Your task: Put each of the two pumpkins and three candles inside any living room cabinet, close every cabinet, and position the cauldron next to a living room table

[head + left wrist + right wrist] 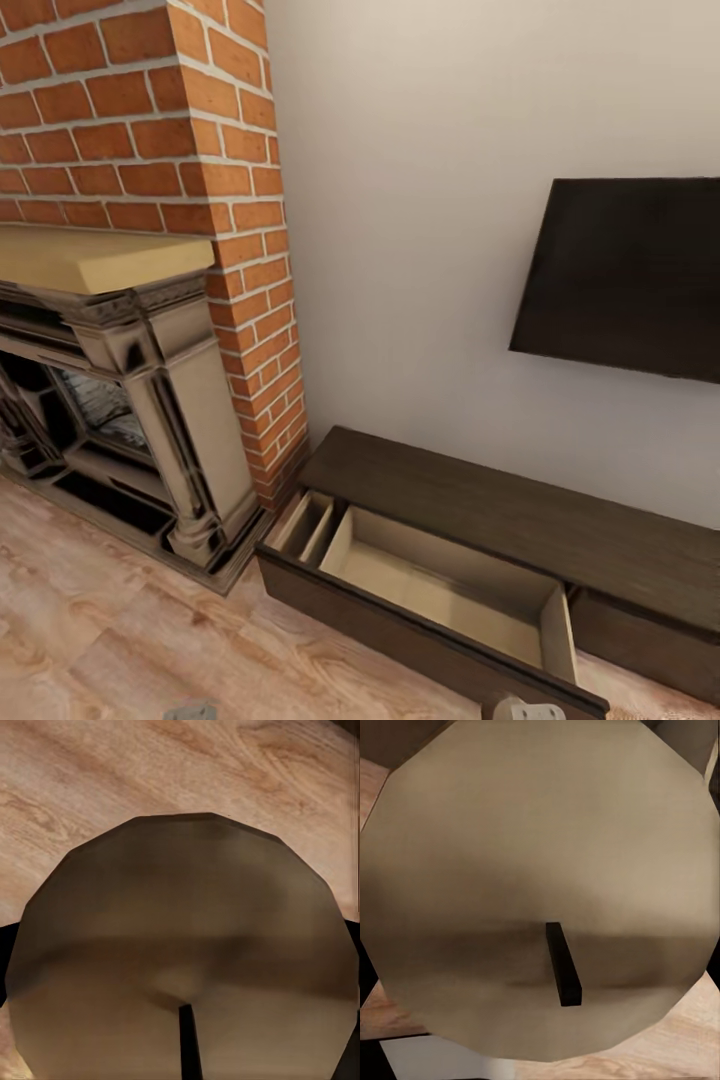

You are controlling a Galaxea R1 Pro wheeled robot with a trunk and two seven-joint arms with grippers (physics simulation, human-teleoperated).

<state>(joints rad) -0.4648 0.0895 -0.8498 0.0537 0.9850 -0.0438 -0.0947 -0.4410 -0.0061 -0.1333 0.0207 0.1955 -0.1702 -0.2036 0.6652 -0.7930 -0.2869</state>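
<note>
A long drawer of the low dark cabinet (520,520) is seen pulled open beside the brick fireplace (130,400). A candle (180,960) is pressed against each wrist camera, the second (540,885) likewise; whether either gripper is clenched cannot be told.

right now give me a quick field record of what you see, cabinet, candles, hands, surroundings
cabinet: long low dark-brown unit against the white wall
drawer: pulled open, pale beige inside, nothing visible in it
left wrist view: candle seen end-on, very close, dark wick, wood floor behind
right wrist view: second candle very close, dark wick
hands: fingers hidden by the candles, grip cannot be confirmed
fireplace: brick chimney, left of the cabinet
screen: dark, on the wall above the cabinet
</note>
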